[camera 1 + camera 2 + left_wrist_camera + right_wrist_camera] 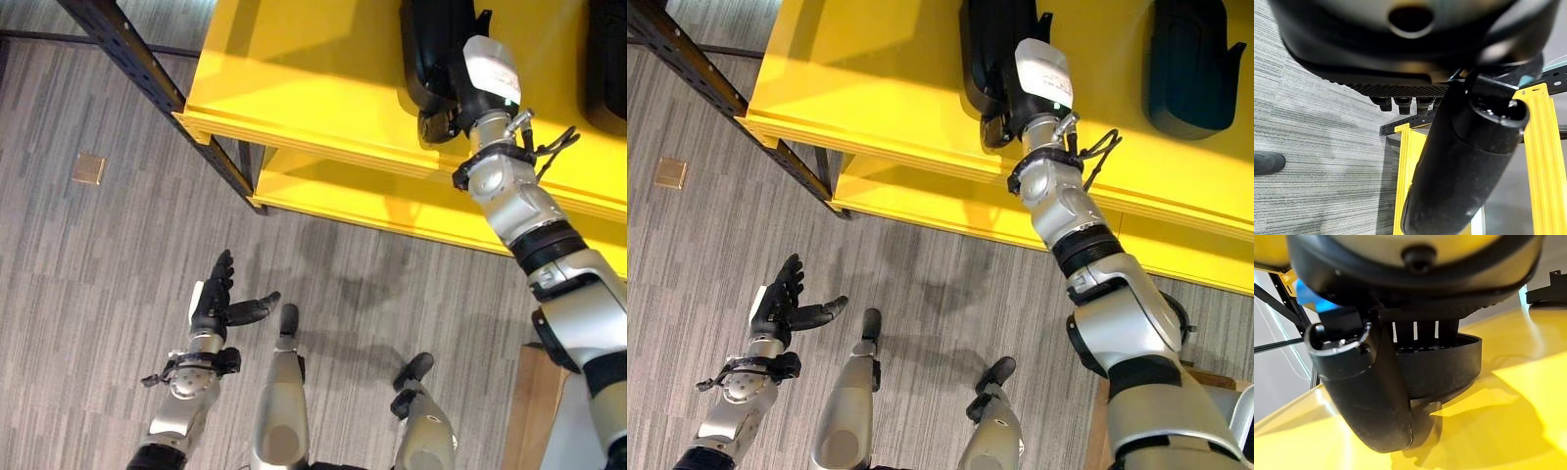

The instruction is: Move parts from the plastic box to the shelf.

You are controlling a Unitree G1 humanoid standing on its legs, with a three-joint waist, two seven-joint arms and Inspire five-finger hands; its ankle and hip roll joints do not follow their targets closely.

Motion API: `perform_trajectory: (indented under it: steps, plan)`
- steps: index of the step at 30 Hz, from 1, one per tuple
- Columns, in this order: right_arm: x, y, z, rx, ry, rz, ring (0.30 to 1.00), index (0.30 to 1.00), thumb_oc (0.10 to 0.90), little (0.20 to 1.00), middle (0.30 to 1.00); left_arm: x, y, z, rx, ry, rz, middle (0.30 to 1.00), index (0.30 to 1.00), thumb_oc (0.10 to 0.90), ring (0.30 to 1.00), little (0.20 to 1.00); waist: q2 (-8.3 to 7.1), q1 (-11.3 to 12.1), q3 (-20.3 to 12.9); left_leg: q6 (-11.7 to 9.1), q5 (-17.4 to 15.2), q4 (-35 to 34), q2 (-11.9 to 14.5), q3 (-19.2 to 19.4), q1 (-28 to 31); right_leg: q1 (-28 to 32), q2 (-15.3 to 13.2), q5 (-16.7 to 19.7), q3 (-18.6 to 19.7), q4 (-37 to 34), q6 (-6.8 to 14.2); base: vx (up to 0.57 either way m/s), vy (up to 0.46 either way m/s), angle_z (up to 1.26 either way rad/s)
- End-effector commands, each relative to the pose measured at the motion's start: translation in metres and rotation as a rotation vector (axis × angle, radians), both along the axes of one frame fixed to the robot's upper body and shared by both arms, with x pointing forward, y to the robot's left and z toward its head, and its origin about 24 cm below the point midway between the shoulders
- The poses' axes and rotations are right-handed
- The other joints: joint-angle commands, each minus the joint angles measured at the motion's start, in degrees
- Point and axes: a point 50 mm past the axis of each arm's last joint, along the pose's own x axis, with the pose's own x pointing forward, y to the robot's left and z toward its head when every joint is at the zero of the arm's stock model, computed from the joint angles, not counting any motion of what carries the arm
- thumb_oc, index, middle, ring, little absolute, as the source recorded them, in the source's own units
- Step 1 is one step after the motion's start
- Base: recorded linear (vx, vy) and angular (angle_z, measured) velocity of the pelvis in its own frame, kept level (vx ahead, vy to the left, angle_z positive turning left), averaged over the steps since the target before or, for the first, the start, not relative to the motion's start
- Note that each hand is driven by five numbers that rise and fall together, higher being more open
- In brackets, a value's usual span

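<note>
A black moulded part (426,39) lies on the top board of the yellow shelf (294,88). My right hand (487,69) reaches up over it. In the right wrist view its fingers (1415,330) come down inside the part's rim (1449,367) and the thumb (1366,396) curls against the outside, pinching the rim. A second black part (1185,64) rests further right on the same board. Well above the floor, my left hand (211,304) hangs open with straight fingers (1400,103) and holds nothing.
A dark steel upright (137,59) carries the shelf's left end. A lower yellow board (343,196) sits beneath the top one. A small brass plate (88,168) is set in the grey floor. A brown box edge (529,411) shows at the lower right.
</note>
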Motion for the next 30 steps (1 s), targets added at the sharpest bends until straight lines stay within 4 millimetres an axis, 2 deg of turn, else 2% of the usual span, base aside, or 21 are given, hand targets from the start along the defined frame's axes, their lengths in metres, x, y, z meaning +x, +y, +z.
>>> perform_trajectory:
  steps: [1, 9, 10, 11, 12, 14, 15, 18, 19, 24, 25, 26, 27, 30]
  plan:
    - [-0.010, -0.001, 0.069, 0.026, -0.228, -0.031, 0.300, 0.300, 0.400, 0.300, 0.300, 0.002, -0.008, 0.029, -0.005, -0.171, -0.047, 1.000, 1.000, 0.900, 1.000, 1.000, 1.46, 0.41, -2.60, 3.07, -3.74, -3.99, -1.72, -0.69, 5.12, -0.19, -0.25, -1.48, 0.64, 5.79, 1.59, 0.00, 0.000, 0.00]
    - [-0.008, 0.002, 0.061, 0.119, -0.226, -0.017, 0.300, 0.300, 0.400, 0.300, 0.300, 0.004, -0.010, 0.029, -0.014, -0.168, -0.041, 1.000, 1.000, 0.900, 1.000, 1.000, 1.84, 0.29, -2.46, 3.21, -3.86, -3.90, -2.02, -0.63, 5.24, -0.15, -0.39, -1.24, 0.85, 5.79, 1.68, -0.01, 0.005, 0.00]
    - [-0.007, 0.008, 0.059, 0.146, -0.224, 0.003, 0.300, 0.300, 0.400, 0.300, 0.300, 0.004, -0.011, 0.028, -0.015, -0.167, -0.043, 1.000, 1.000, 0.900, 1.000, 1.000, 1.86, 0.18, -2.29, 3.71, -2.78, -3.83, -2.30, -0.12, 4.65, -0.58, -0.79, -0.31, 0.17, 5.47, 0.77, 0.00, 0.000, 0.00]
    - [-0.007, 0.010, 0.057, 0.154, -0.222, 0.013, 0.300, 0.300, 0.400, 0.300, 0.300, 0.004, -0.011, 0.027, -0.015, -0.163, -0.040, 1.000, 1.000, 0.900, 1.000, 1.000, 1.93, 0.15, -2.55, 3.29, -3.73, -4.03, -2.11, -0.59, 5.23, -0.27, -0.49, -1.04, 0.92, 5.68, 1.65, 0.00, 0.000, 0.00]
    - [-0.007, 0.010, 0.057, 0.154, -0.222, 0.013, 0.300, 0.300, 0.400, 0.300, 0.300, 0.004, -0.011, 0.027, -0.015, -0.162, -0.040, 1.000, 1.000, 0.900, 1.000, 1.000, 1.93, 0.20, -2.53, 3.27, -3.85, -4.00, -2.07, -0.54, 5.34, -0.24, -0.48, -1.13, 0.99, 5.77, 1.69, 0.07, -0.010, 0.03]
    - [-0.007, 0.014, 0.055, 0.171, -0.217, 0.025, 0.300, 0.300, 0.400, 0.300, 0.300, 0.004, -0.011, 0.027, -0.017, -0.159, -0.037, 1.000, 1.000, 0.900, 1.000, 1.000, 1.88, 0.18, -2.66, 3.28, -3.69, -4.22, -2.17, -0.61, 5.39, -0.15, -0.45, -0.90, 0.83, 5.47, 1.72, -0.03, 0.009, 0.04]
    - [-0.007, 0.014, 0.055, 0.171, -0.218, 0.024, 0.300, 0.300, 0.400, 0.300, 0.300, 0.004, -0.011, 0.027, -0.017, -0.160, -0.038, 1.000, 1.000, 0.900, 1.000, 1.000, 1.81, 0.19, -2.43, 3.70, -2.71, -4.10, -2.40, -0.12, 4.85, -0.43, -0.76, -0.10, 0.08, 5.19, 0.85, -0.06, 0.016, 0.02]
    - [-0.007, 0.016, 0.057, 0.173, -0.223, 0.031, 0.300, 0.300, 0.400, 0.300, 0.300, 0.003, -0.012, 0.026, -0.018, -0.158, -0.039, 1.000, 1.000, 0.900, 1.000, 1.000, 1.83, 0.24, -2.47, 3.67, -2.63, -4.23, -2.47, -0.20, 4.92, -0.27, -0.81, 0.06, -0.13, 5.10, 0.96, 0.00, 0.001, 0.02]
    - [-0.007, 0.016, 0.057, 0.173, -0.225, 0.032, 0.300, 0.300, 0.400, 0.300, 0.300, 0.003, -0.012, 0.026, -0.018, -0.155, -0.039, 1.000, 1.000, 0.900, 1.000, 1.000, 1.89, 0.25, -2.75, 3.23, -3.59, -4.42, -2.25, -0.70, 5.45, 0.02, -0.53, -0.69, 0.57, 5.33, 1.88, 0.06, -0.010, 0.02]
    - [-0.009, 0.014, 0.062, 0.146, -0.236, 0.021, 0.300, 0.300, 0.400, 0.300, 0.300, 0.003, -0.010, 0.026, -0.018, -0.157, -0.038, 1.000, 1.000, 0.900, 1.000, 1.000, 1.88, 0.46, -2.87, 3.24, -3.46, -4.66, -2.32, -0.94, 5.53, 0.05, -0.50, -0.60, 0.44, 5.36, 1.94, 0.00, 0.002, 0.01]
    - [-0.009, 0.014, 0.063, 0.146, -0.237, 0.020, 0.300, 0.300, 0.400, 0.300, 0.300, 0.003, -0.011, 0.027, -0.018, -0.158, -0.040, 1.000, 1.000, 0.900, 1.000, 1.000, 1.83, 0.48, -2.60, 3.66, -2.48, -4.53, -2.55, -0.45, 5.00, -0.24, -0.81, 0.19, -0.30, 5.10, 1.07, -0.07, 0.021, 0.00]
    - [-0.009, 0.014, 0.063, 0.134, -0.237, 0.017, 0.300, 0.300, 0.400, 0.300, 0.300, 0.003, -0.011, 0.027, -0.017, -0.158, -0.040, 1.000, 1.000, 0.900, 1.000, 1.000, 1.81, 0.51, -2.64, 3.66, -2.45, -4.56, -2.57, -0.45, 4.98, -0.21, -0.83, 0.21, -0.34, 5.06, 1.08, 0.00, 0.000, 0.00]
    - [-0.009, 0.014, 0.064, 0.114, -0.235, 0.014, 0.300, 0.300, 0.400, 0.300, 0.300, 0.003, -0.010, 0.027, -0.016, -0.158, -0.041, 1.000, 1.000, 0.900, 1.000, 1.000, 1.88, 0.63, -2.83, 3.23, -3.49, -4.64, -2.37, -0.93, 5.54, 0.10, -0.51, -0.61, 0.43, 5.40, 2.01, 0.06, -0.011, 0.01]
    - [-0.008, 0.012, 0.067, 0.013, -0.223, -0.014, 0.300, 0.300, 0.400, 0.300, 0.300, 0.002, -0.009, 0.026, -0.008, -0.156, -0.043, 1.000, 1.000, 0.900, 1.000, 1.000, 1.76, 0.83, -2.83, 3.19, -3.42, -4.62, -2.46, -0.96, 5.45, 0.16, -0.58, -0.61, 0.28, 5.31, 2.05, 0.02, -0.003, 0.01]
